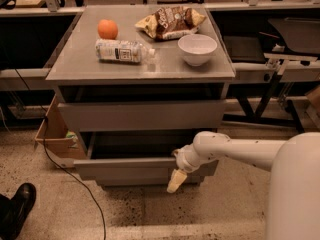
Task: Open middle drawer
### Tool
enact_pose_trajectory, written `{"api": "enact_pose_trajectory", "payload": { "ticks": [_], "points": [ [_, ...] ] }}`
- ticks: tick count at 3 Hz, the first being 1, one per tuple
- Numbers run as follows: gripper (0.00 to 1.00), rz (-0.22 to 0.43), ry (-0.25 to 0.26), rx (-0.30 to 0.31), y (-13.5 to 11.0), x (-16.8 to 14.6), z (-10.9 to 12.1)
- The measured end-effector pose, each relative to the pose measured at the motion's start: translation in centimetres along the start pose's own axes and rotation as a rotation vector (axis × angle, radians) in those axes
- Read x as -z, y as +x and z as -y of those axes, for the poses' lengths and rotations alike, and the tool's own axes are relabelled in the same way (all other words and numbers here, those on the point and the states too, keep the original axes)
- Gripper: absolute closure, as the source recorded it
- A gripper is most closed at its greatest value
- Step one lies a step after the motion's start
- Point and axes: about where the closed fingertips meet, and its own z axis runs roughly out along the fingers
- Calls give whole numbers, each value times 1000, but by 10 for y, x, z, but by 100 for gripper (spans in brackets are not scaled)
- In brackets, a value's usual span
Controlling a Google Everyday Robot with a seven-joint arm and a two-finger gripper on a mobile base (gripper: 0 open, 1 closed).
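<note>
The grey cabinet has stacked drawers under its top (90, 66). The middle drawer (125, 170) is pulled partly out toward me, and its dark interior (135, 144) shows behind the flat front. The taller top drawer above it is partly open. The lowest drawer is mostly hidden below the pulled-out one. My gripper (176, 180), pale yellow at the end of the white arm (235, 149), hangs over the middle drawer's front edge near its right end and points downward.
On the cabinet top lie an orange (107, 29), a lying bottle (122, 50), a chip bag (170, 21) and a white bowl (197, 49). A cardboard box (52, 134) stands at the cabinet's left. A black cable (75, 184) and a shoe (17, 206) are on the floor.
</note>
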Motion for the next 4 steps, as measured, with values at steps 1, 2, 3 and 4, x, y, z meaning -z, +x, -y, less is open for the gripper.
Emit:
{"api": "enact_pose_trajectory", "payload": {
  "ticks": [1,2,3,4],
  "points": [
    [0,7,-46,-12,9,8,-37],
    [0,7,-62,-19,14,16,-55],
    [19,7,-73,-6,11,18,-61],
    [22,6,-77,-4,11,19,-63]
  ]
}}
